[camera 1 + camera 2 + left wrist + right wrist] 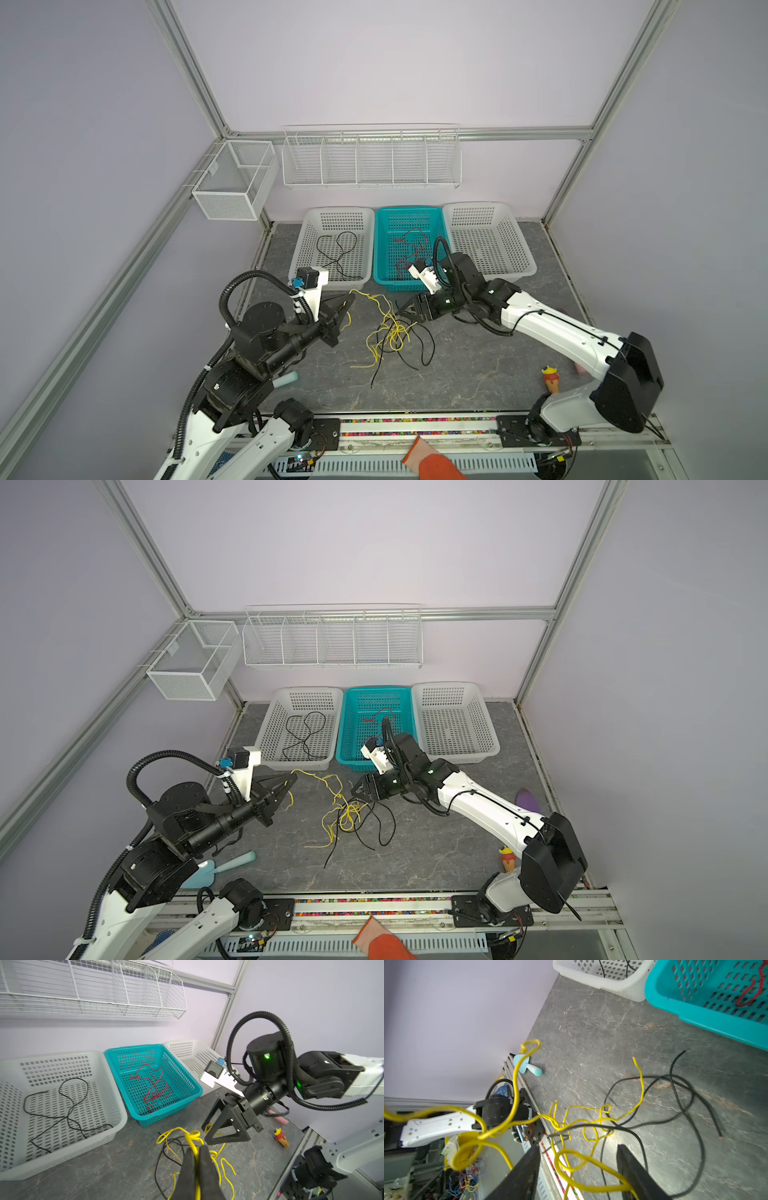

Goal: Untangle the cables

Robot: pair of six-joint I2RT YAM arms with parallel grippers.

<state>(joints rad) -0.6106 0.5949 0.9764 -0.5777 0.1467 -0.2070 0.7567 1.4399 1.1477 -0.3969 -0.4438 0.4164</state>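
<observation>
A tangle of yellow and black cables (390,332) (347,812) lies in the middle of the grey table. My left gripper (351,297) (289,780) (195,1150) is shut on a yellow cable (192,1136) that runs up off the tangle. My right gripper (405,313) (358,789) (578,1147) is open at the tangle's right edge. A yellow loop (599,1164) hangs between its jaws, with black cables (675,1084) on the table beyond. One black cable (338,257) lies in the left white basket (299,249). A red cable (409,249) lies in the teal basket (380,249).
A white basket (490,249) with nothing in it stands at the back right. A wire shelf (370,158) and a mesh box (232,183) hang on the walls. An ice-cream toy (551,378), a blue scoop (232,864) and a purple object (527,800) lie near the table's edges.
</observation>
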